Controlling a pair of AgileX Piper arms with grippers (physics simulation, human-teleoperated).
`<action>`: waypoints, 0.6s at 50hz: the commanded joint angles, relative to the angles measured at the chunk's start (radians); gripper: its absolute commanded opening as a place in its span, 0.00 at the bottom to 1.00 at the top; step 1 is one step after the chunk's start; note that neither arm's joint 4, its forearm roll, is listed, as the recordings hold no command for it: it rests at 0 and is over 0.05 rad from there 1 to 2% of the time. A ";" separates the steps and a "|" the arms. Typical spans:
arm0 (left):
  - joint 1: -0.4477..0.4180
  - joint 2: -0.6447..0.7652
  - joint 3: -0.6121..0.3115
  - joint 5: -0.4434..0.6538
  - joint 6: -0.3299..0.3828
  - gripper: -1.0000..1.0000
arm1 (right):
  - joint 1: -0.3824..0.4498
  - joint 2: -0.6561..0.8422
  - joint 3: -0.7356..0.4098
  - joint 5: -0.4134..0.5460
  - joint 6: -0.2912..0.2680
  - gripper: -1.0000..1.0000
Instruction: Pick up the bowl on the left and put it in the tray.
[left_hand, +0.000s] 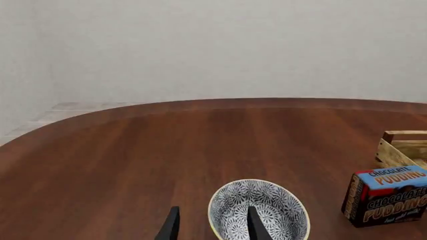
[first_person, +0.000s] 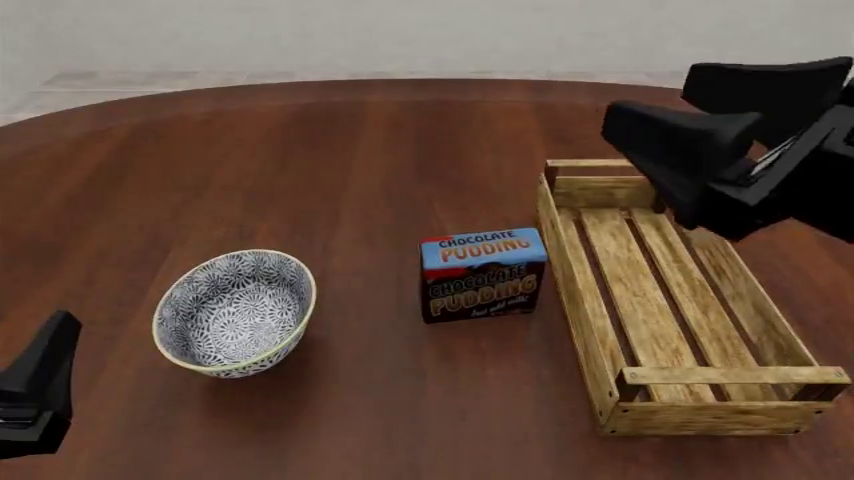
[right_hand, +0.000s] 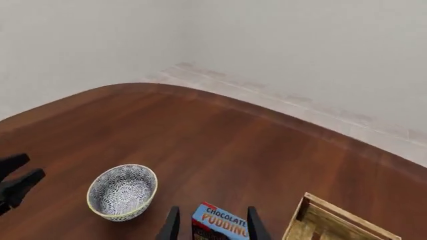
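Jaws of both grippers stand apart, holding nothing. Left gripper (left_hand: 212, 227) hangs just beside the bowl (first_person: 235, 311); the tray (first_person: 667, 300) lies well right of it.

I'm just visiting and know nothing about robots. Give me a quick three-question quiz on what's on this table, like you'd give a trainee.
1. True or false: the bowl already sits inside the tray.
2. What stands between the bowl and the tray? A) a mug B) the pudding box C) a spoon
3. Fill in: the left gripper has its fingers ____ and holds nothing.

Key
1. False. The bowl stands on the table, left of the tray, and the tray holds nothing.
2. B. The box stands upright, apart from both.
3. Open. In the left wrist view one finger shows in front of the bowl and the other in front of bare table.
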 joint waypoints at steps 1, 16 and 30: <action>0.000 0.000 0.000 0.000 0.000 1.00 | 0.170 0.174 -0.091 0.007 0.038 1.00; 0.000 0.000 0.000 0.000 0.000 1.00 | 0.345 0.355 -0.217 0.017 0.139 1.00; 0.000 0.000 0.000 0.000 0.000 1.00 | 0.439 0.463 -0.260 -0.004 0.187 1.00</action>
